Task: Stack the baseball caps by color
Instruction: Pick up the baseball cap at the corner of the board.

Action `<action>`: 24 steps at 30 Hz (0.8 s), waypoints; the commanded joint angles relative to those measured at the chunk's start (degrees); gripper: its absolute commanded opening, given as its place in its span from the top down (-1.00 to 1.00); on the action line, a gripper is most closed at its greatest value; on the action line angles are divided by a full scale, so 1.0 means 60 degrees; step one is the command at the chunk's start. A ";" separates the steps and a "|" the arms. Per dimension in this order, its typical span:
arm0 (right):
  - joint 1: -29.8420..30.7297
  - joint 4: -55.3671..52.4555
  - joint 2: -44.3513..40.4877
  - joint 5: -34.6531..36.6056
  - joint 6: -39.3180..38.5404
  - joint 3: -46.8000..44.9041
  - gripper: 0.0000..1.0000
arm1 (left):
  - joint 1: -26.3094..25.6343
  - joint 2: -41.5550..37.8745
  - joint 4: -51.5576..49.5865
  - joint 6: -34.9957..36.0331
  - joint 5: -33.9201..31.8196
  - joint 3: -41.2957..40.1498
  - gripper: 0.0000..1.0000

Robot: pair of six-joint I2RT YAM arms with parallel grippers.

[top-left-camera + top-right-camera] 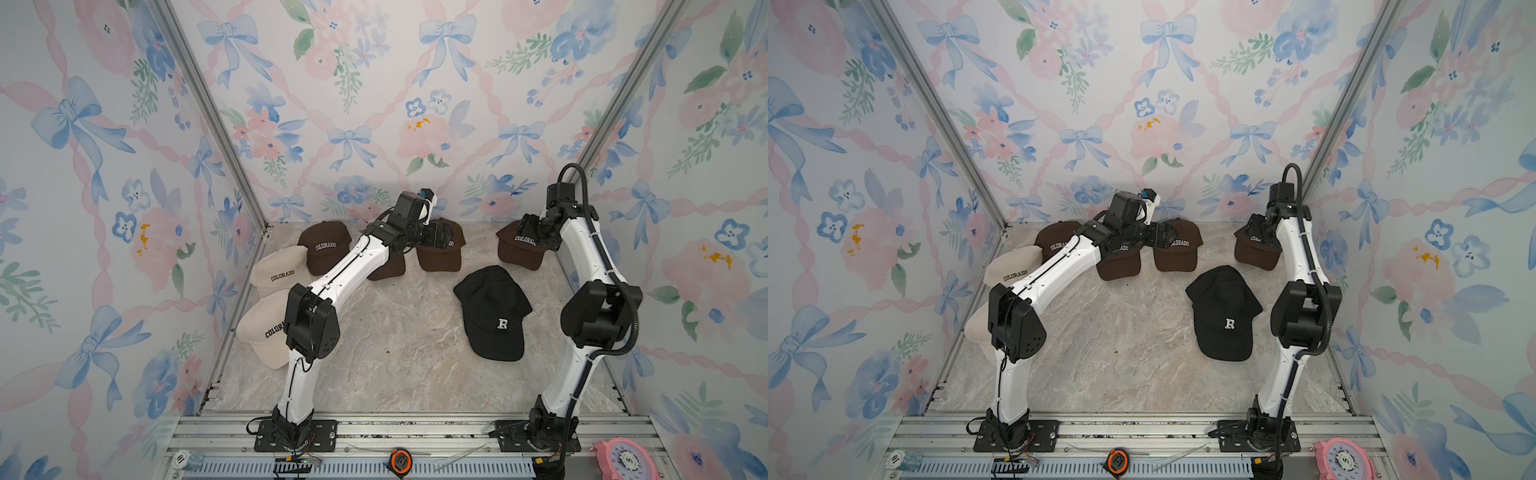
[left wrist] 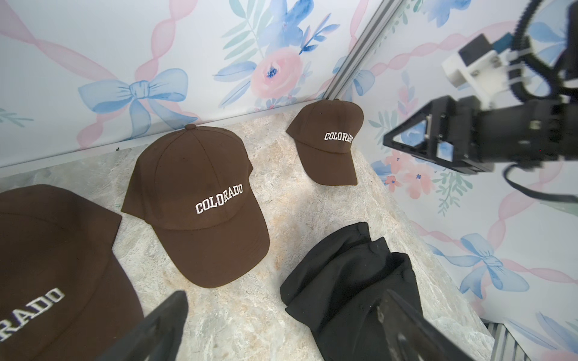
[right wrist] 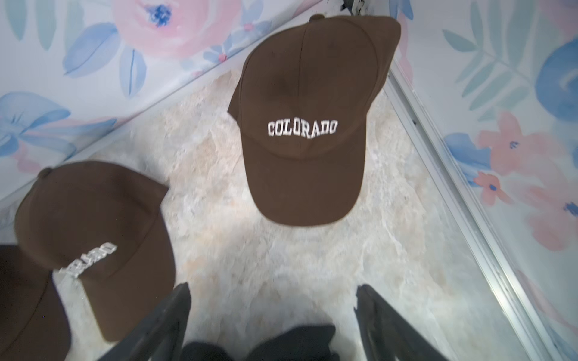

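Note:
Four brown COLORADO baseball caps lie along the back: one at the left (image 1: 325, 245), one under my left arm (image 1: 388, 268), one in the middle (image 1: 440, 255) and one in the right corner (image 1: 521, 249). Two cream caps (image 1: 279, 270) (image 1: 266, 328) sit by the left wall. A black cap with a white R (image 1: 492, 311) lies right of centre, with folded black fabric (image 2: 353, 281) that looks layered. My left gripper (image 2: 281, 312) hovers open over the middle brown cap (image 2: 200, 203). My right gripper (image 3: 275, 300) is open and empty, short of the corner cap (image 3: 306, 125).
Flowered walls close in the back and both sides, with metal posts in the corners. On the front aluminium rail (image 1: 415, 432) lie a tape measure (image 1: 401, 459), a pink round dial (image 1: 625, 459) and a roll of chips (image 1: 189, 459).

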 commanded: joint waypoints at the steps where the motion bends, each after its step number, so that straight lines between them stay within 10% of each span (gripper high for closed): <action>1: -0.0068 0.0175 0.1296 0.0326 0.0189 0.1420 -0.70 | -0.0033 0.0336 -0.0224 0.0416 0.0143 0.0254 -0.96; 9: -0.0361 -0.0488 0.4008 0.1500 -0.0159 0.4984 -0.75 | 0.0007 0.0688 -0.0889 0.0481 -0.0289 0.0747 -0.96; 24: -0.0612 0.0415 0.5263 0.1261 -0.0058 0.5357 -0.69 | 0.0138 0.1177 -0.1344 0.0031 -0.0116 0.0812 -0.96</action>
